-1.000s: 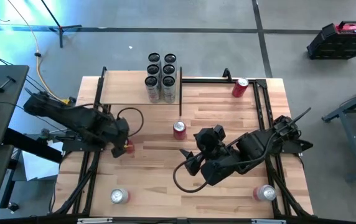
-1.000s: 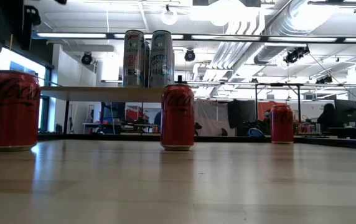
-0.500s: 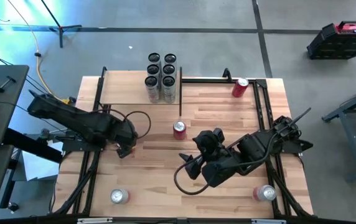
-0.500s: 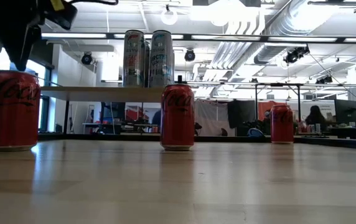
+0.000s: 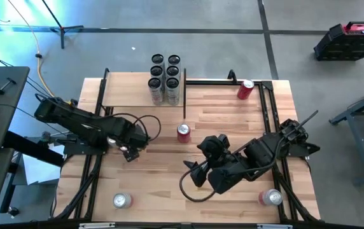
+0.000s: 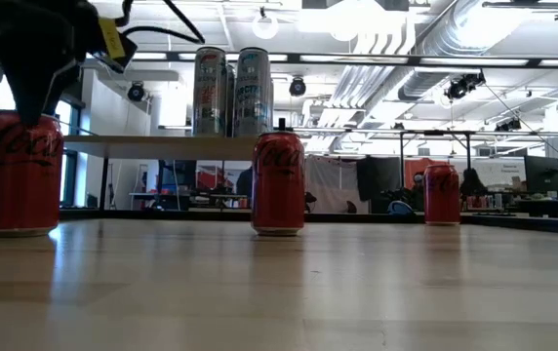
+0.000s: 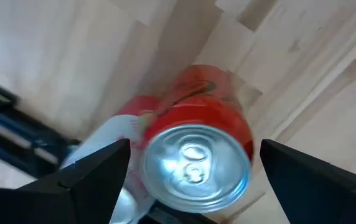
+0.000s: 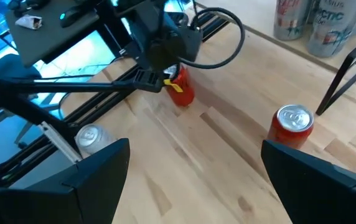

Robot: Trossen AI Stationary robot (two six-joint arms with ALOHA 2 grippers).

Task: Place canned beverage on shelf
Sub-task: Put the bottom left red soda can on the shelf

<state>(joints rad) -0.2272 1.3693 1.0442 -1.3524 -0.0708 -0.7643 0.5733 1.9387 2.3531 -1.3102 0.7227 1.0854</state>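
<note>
In the low view the red can [image 6: 19,172] stands nearest at the left edge, and the left gripper [image 6: 35,73] has now come down over its top, fingers spread and not yet closed. A grasp looks imminent. The right gripper [image 5: 196,174] waits open, lower centre. Farthest back, the shelf [image 6: 162,144] carries tall cans.

From above, the left pincer [image 5: 129,151] hides the red can [image 7: 206,134] beneath it.

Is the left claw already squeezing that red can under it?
No, the left claw is open, its fingers standing clear on either side of the red can.
</note>
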